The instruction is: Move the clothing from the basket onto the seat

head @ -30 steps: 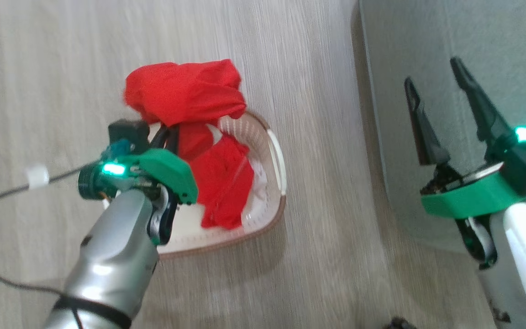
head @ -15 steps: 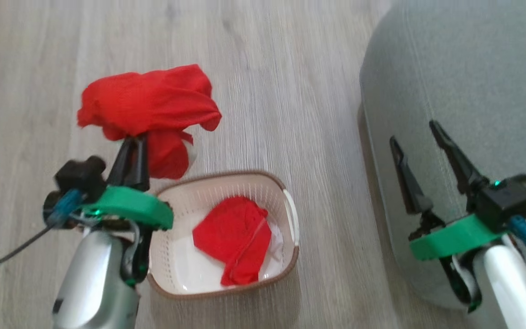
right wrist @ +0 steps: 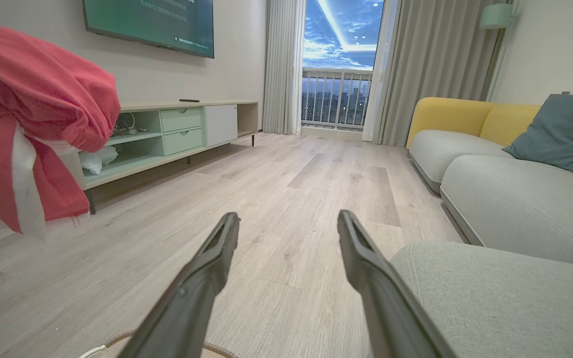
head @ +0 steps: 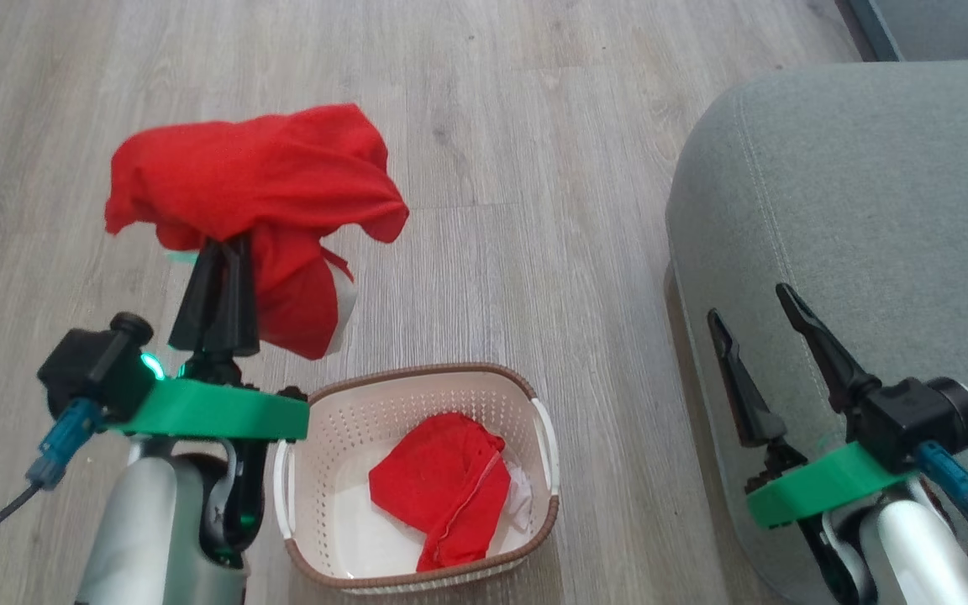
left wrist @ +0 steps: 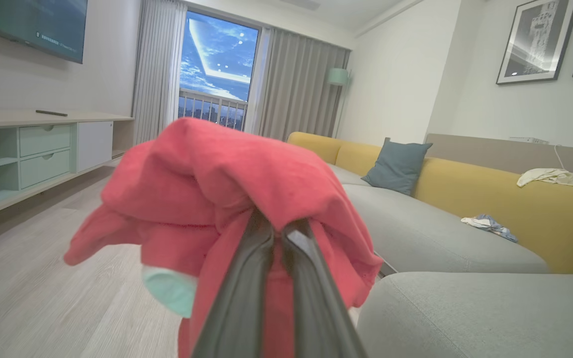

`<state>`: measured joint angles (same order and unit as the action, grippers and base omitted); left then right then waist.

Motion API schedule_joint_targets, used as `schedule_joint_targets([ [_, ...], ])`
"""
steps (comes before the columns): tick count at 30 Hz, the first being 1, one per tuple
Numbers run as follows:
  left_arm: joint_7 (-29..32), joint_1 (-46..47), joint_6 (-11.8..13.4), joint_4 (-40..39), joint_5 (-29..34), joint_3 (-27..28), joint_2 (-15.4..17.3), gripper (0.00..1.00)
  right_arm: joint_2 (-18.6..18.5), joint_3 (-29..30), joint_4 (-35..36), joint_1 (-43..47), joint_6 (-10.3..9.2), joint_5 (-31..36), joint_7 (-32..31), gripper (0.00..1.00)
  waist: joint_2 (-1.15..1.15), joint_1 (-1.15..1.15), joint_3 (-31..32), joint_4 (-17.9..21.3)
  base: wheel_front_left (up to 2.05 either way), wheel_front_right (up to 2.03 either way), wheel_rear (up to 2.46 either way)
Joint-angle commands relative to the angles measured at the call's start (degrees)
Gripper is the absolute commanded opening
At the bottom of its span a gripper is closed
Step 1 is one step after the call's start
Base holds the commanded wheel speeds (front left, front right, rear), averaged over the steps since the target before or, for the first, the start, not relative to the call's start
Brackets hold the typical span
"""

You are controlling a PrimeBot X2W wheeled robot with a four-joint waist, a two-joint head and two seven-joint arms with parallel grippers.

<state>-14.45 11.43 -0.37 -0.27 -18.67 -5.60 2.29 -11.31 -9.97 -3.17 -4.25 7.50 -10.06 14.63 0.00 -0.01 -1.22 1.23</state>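
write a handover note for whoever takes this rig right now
Hands: left hand shut on a red garment, raised over the floor; right hand open, empty, at the edge of the seat.
Done: one piece lifted out of the basket.
Left: carry it to the seat and release, then fetch the second red garment lying in the basket.

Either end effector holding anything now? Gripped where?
Left end effector is shut on a bright red fabric garment with white trim, pinched at a fold on its underside; the cloth drapes over the tips. Right end effector is open and empty.
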Motion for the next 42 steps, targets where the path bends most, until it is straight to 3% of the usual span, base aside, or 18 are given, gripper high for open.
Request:
schedule_joint_targets([
  [1,-0.54,1.51,-0.14,-3.0,-0.14,1.91,0.6,0.0,-0.38,-0.86,1.75,-0.8,-0.01,0.56,0.37,1.0,0.0,0.01,0.2,-0.07,0.0,0.0,0.0],
  [13,-0.54,0.63,-0.62,-3.16,-0.52,0.61,0.59,0.0,-0.72,-1.99,2.26,-1.1,-0.01,1.12,0.37,1.0,0.0,0.01,0.4,0.13,0.0,0.0,0.0],
  [18,-0.54,1.27,-2.39,-1.64,1.16,-1.85,0.59,0.0,-4.4,-8.74,5.52,-2.37,-0.01,2.62,0.37,1.0,0.0,0.01,-0.08,0.36,0.0,0.0,0.0],
  [28,-0.54,4.11,-6.36,2.96,6.2,-11.21,0.65,0.0,-9.89,-16.79,7.48,-7.79,-0.01,6.44,0.37,1.0,0.0,0.01,-0.73,0.33,0.0,0.0,0.0],
  [42,-0.55,7.48,-7.1,6.19,11.71,-25.48,3.3,0.0,-14.34,-26.66,0.61,-14.83,-0.01,7.73,0.37,1.0,0.0,0.01,-1.09,-0.18,0.0,0.0,0.0],
])
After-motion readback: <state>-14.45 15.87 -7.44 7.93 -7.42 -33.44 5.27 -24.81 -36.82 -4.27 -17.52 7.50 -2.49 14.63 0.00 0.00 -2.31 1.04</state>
